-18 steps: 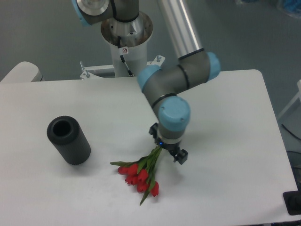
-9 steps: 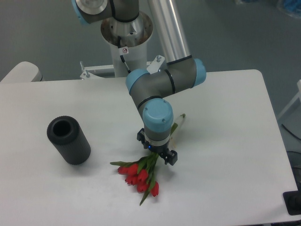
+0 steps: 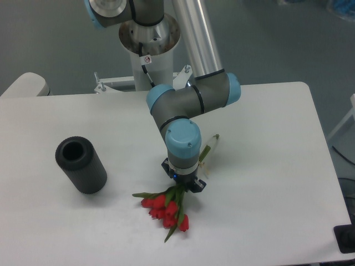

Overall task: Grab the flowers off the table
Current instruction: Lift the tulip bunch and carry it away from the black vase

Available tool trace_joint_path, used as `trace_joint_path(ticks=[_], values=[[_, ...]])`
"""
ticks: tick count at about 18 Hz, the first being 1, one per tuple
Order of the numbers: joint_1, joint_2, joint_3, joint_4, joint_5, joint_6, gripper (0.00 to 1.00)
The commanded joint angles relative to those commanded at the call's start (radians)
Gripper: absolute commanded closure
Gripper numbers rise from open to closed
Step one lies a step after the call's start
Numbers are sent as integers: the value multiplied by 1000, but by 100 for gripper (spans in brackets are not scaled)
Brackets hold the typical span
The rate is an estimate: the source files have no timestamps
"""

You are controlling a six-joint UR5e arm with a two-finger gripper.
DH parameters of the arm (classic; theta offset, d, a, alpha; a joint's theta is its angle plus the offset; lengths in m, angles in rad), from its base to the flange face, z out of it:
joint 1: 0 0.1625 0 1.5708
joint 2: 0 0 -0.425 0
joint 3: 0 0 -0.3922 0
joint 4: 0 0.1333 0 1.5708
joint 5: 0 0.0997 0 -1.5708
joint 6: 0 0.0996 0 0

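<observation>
The flowers [image 3: 165, 209], a bunch of red tulip buds with green leaves, lie on the white table [image 3: 266, 166] in front of the arm. Their thin stems run up and to the right under the wrist, and the stem end [image 3: 211, 142] shows beyond it. My gripper [image 3: 183, 182] points straight down over the stems just above the buds. Its dark fingers [image 3: 195, 185] look drawn in around the stems. The buds still rest on the tabletop.
A black hollow cylinder [image 3: 81, 165] lies on the table at the left, well apart from the flowers. The robot's base column [image 3: 148, 50] stands at the table's back edge. A dark object [image 3: 346, 239] sits at the right front corner.
My gripper has moved left along the stems toward the buds and come down. Its fingers have narrowed around the stems, and the bunch has shifted slightly.
</observation>
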Motion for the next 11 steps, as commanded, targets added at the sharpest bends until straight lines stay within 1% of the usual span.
trace_joint_path(ticks=[2,7,9,11], values=[[2,-5,21,-2,2,0,100],[20,-24,101,-15,5,3,100],[34,-38,146,-53,6,3,100],[51,-48,187,-133,3,17,100]])
